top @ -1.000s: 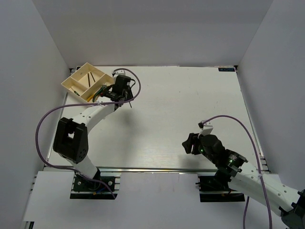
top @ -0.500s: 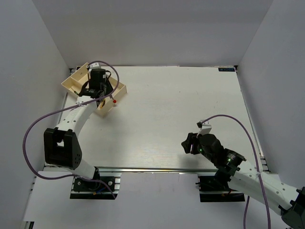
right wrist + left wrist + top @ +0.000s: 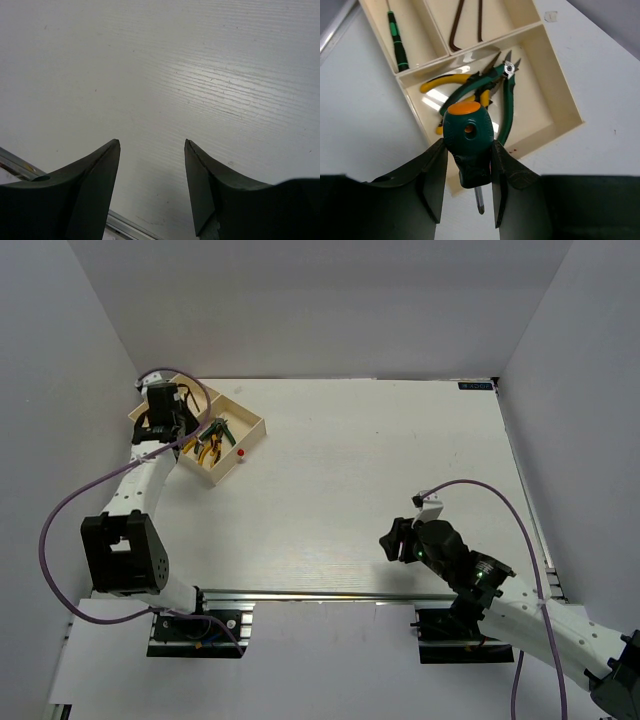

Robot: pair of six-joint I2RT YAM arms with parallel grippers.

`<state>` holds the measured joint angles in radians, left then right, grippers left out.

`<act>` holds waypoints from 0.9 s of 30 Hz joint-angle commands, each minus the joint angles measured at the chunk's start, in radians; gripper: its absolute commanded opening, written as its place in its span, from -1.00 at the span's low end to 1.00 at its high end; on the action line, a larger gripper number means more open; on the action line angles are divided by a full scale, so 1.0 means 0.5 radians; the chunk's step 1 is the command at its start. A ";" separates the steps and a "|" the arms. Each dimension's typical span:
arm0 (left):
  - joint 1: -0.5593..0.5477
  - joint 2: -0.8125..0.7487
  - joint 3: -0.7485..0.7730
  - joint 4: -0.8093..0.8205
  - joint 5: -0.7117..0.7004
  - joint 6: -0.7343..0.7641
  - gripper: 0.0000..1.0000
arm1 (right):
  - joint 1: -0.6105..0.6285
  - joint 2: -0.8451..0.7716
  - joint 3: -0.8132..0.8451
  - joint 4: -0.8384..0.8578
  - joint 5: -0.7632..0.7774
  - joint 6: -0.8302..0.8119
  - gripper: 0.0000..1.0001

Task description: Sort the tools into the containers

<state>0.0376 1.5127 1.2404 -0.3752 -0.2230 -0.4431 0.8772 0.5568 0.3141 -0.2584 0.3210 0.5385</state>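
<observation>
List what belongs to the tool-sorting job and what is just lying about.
Job: stubby screwdriver in left end effector, yellow pliers, green cutters, thin screwdriver, hex keys, divided tray.
Lying about: small red knob beside the tray.

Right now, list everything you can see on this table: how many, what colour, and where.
table: one, white, under everything
tray: one, cream, three compartments showing, far left corner of the table
pliers: three pairs, two yellow-handled, one green-handled, overlapping in the largest compartment
hex keys: two, dark, in a smaller compartment
thin screwdriver: one, green and black, in the compartment next to them
stubby screwdriver: one, green with orange cap, held above the tray
knob: one, red, on the table beside the tray
left tool: one, black, shut on the stubby screwdriver
right tool: one, black, open over bare table
</observation>
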 commanded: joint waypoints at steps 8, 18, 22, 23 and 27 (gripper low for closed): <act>0.268 -0.022 0.041 0.109 0.099 0.003 -1.00 | 0.007 0.064 0.034 0.182 0.011 -0.074 0.21; 0.327 0.177 0.121 0.354 -0.115 0.051 -1.00 | 0.004 0.297 0.099 0.317 -0.016 -0.163 0.23; 0.348 0.263 0.158 0.462 -0.171 0.076 -1.00 | 0.004 0.383 0.102 0.363 -0.038 -0.184 0.23; 0.348 0.285 0.164 0.483 -0.189 0.082 -1.00 | 0.000 0.405 0.108 0.379 -0.047 -0.193 0.24; 0.348 0.340 0.155 0.652 -0.263 0.122 -1.00 | 0.004 0.506 0.099 0.446 -0.081 -0.203 0.25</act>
<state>0.2047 1.6947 1.2774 -0.1596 -0.3027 -0.4080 0.8772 0.7845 0.3256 -0.1074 0.2939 0.4587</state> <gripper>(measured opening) 0.459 0.623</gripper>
